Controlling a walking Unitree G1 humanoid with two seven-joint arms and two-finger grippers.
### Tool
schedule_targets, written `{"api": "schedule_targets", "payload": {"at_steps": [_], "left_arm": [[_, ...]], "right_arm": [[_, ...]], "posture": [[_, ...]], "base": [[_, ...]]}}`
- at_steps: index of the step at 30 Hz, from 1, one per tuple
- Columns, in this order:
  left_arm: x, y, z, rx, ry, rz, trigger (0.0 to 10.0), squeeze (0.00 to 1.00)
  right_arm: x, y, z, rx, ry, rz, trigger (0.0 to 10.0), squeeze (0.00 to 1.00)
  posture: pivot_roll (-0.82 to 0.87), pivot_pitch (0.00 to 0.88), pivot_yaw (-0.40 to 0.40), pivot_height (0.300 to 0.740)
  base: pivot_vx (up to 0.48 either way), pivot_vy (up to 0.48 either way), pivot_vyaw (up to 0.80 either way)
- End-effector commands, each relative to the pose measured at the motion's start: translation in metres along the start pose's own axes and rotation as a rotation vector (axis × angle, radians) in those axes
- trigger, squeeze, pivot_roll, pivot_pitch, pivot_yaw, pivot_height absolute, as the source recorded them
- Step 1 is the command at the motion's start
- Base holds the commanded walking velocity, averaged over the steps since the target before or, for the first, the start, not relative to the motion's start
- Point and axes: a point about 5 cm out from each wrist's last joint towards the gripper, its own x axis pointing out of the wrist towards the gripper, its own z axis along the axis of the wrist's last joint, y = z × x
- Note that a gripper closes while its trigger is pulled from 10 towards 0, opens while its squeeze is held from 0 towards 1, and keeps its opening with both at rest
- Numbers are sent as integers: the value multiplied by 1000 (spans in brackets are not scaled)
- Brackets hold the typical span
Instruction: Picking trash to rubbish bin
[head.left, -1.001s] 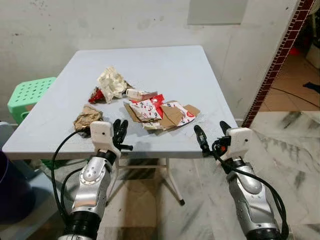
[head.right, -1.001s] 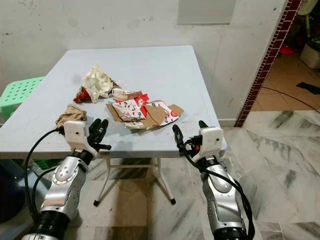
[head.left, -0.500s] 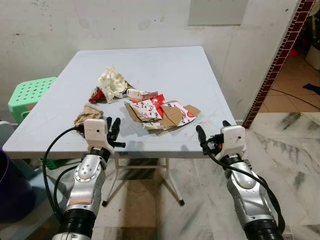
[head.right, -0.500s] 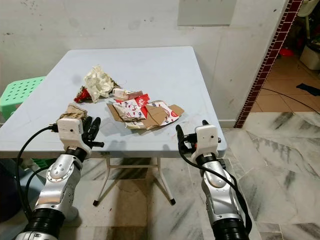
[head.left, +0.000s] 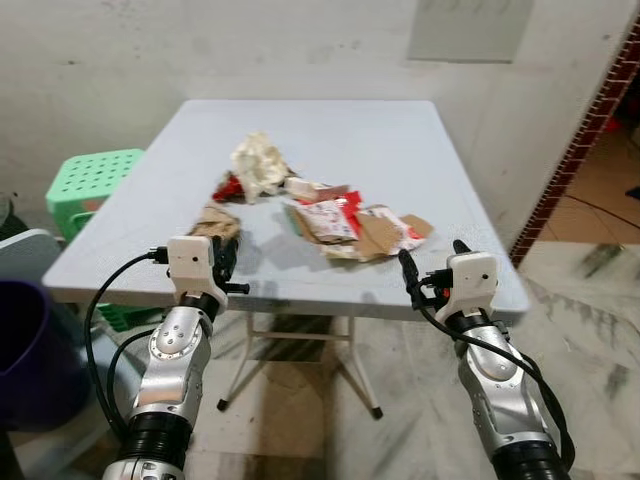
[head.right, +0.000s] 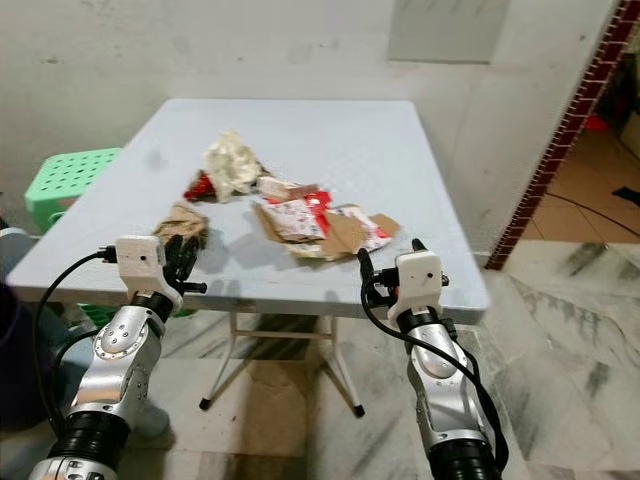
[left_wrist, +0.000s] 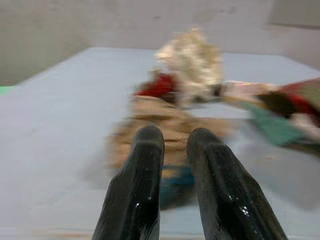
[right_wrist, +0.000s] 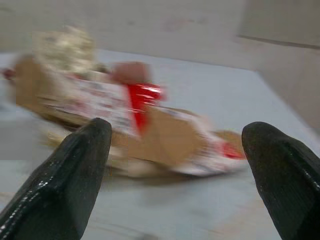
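Trash lies on the pale grey table (head.left: 400, 140): a crumpled brown paper (head.left: 215, 220) near the front left, a crumpled white paper (head.left: 260, 163) with a red wrapper behind it, and a flattened red and white carton on cardboard (head.left: 355, 220) in the middle. My left gripper (head.left: 222, 262) is at the table's front edge, just short of the brown paper (left_wrist: 165, 125), with its fingers (left_wrist: 145, 150) close together and nothing between them. My right gripper (head.left: 432, 258) hovers at the front right edge, open, facing the carton (right_wrist: 140, 110).
A dark purple bin (head.left: 25, 340) stands on a grey plastic chair at the far left, below the table. A green plastic stool (head.left: 95, 180) sits left of the table. A wall runs behind the table, and marble floor (head.left: 590, 330) lies to the right.
The camera has turned left, so the scene sits further right and the purple bin shows more. My left gripper has shifted left along the front edge, in line with the brown paper.
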Motion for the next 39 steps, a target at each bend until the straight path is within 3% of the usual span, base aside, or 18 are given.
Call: {"api": "schedule_targets", "payload": {"at_steps": [1, 6, 17, 28, 30, 33, 39], "left_arm": [[3, -3, 3, 21, 4, -3, 10000, 0], [6, -10, -1, 90, 49, -16, 10000, 0], [5, -17, -2, 125, 63, -38, 10000, 0], [4, -31, -4, 164, 83, -106, 10000, 0], [5, -36, -6, 165, 93, -121, 10000, 0], [5, -41, -7, 161, 99, -143, 10000, 0], [8, -46, -8, 162, 113, -180, 10000, 0]], "right_arm": [[-2, -8, -2, -16, 5, -21, 10000, 0], [-2, -10, -5, -47, 30, -24, 10000, 0], [-2, -20, -6, -108, 46, -30, 10000, 0], [-4, -30, -8, -285, 61, 24, 10000, 0], [-2, -30, -8, -367, 58, 43, 10000, 0], [-1, -29, -8, -414, 45, 66, 10000, 0], [4, -27, 1, -395, 11, 79, 10000, 0]], "posture": [[107, 0, 19, 715], [109, 0, 16, 715], [108, 0, 14, 715], [101, 1, 17, 715], [98, 1, 20, 715], [94, 4, 22, 715], [74, 17, 31, 715]], "base": [[0, 0, 0], [0, 0, 0], [0, 0, 0], [0, 0, 0], [0, 0, 0], [0, 0, 0], [0, 0, 0]]}}
